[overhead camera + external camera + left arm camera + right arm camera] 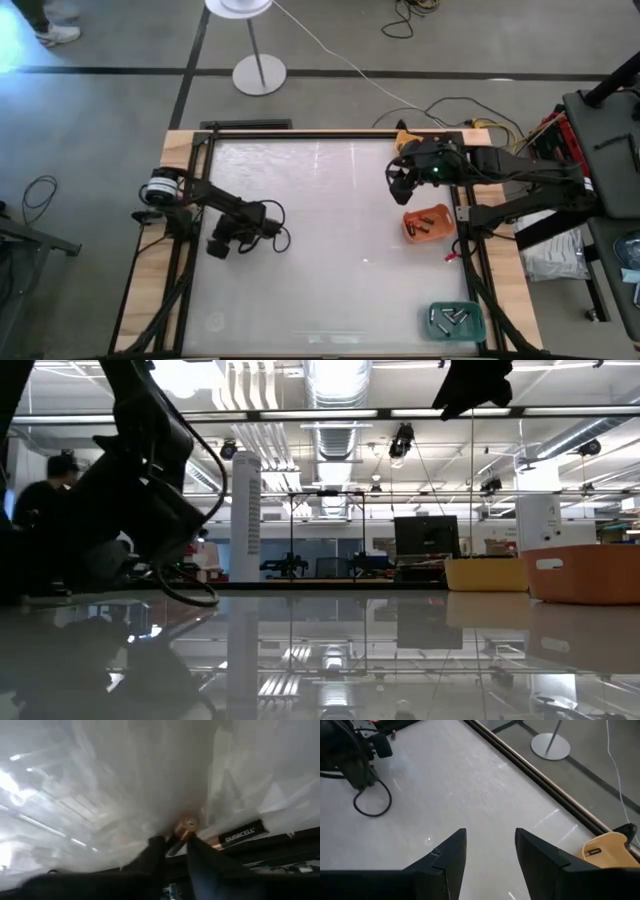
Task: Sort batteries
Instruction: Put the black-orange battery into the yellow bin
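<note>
Your table (320,250) is a glossy white sheet in a wooden frame, mirroring the ceiling lights. Around it you have grey concrete floor, a round-based lamp stand (258,72) beyond the far edge, cables, and an open lab hall with a seated person (40,510) at the left of the low view.

You can count three trays: orange (428,223) holding about four batteries (424,221), green (455,319) holding about five, and yellow (606,849) at the far right corner.

Your left gripper (176,845) sits low at the table's left, fingers pinched on a copper-topped Duracell battery (186,827). Your right gripper (490,851) hovers near the orange tray, fingers apart, holding nothing.
</note>
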`<state>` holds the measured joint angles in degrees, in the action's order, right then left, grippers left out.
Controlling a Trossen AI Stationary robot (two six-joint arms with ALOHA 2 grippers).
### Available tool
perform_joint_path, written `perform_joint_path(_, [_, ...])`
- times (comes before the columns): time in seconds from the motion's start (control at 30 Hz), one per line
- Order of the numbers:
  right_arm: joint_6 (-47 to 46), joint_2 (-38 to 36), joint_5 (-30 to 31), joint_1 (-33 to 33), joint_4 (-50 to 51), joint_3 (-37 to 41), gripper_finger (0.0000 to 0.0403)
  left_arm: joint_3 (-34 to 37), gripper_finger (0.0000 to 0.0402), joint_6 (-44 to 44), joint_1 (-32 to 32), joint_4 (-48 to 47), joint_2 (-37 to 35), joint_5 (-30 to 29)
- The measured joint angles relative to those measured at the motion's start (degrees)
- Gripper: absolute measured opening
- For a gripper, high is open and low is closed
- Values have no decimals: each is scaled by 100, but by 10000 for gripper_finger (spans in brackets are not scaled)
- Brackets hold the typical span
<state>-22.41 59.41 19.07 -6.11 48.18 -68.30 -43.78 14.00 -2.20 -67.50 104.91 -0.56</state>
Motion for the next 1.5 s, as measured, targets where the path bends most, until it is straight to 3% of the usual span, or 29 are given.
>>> perform_joint_path(0.07, [53, -75, 2, 0, 57, -40, 162, -97, 21, -101, 4, -70, 165, 59])
perform_joint_path(0.23, [159, -393, 18, 0, 115, -191, 162, -474, 15, -497, 112, -89, 102, 251])
perform_joint_path(0.47, [437, -781, 26, -2, 32, -211, 145, -1603, 5, -1427, 705, 750, -1211, 876])
perform_joint_path(0.57, [544, -786, -36, -2, -100, -211, 138, -2044, 4, -2291, 1308, 1577, -1750, 1040])
perform_joint_path(0.8, [1391, -206, -1070, -21, -568, -126, 137, -2747, 3, -3583, 2507, 4530, -2418, 1605])
perform_joint_path(0.9, [1597, 178, -1299, -59, -1326, -130, 151, -3203, 3, -3570, 2574, 5048, -2335, 1631])
perform_joint_path(1.1, [2093, 552, -1476, -332, -2895, -508, 199, -4326, 2, -3104, 2346, 5065, -1856, 1613])
perform_joint_path(1.23, [1878, 638, -2139, -675, -3276, -914, 221, -5134, 2, -2605, 2083, 5047, -1576, 1367])
perform_joint_path(1.5, [1752, 934, -2256, -820, -3791, -1394, 200, -6479, 2, -1950, 1871, 4509, -842, 1179])
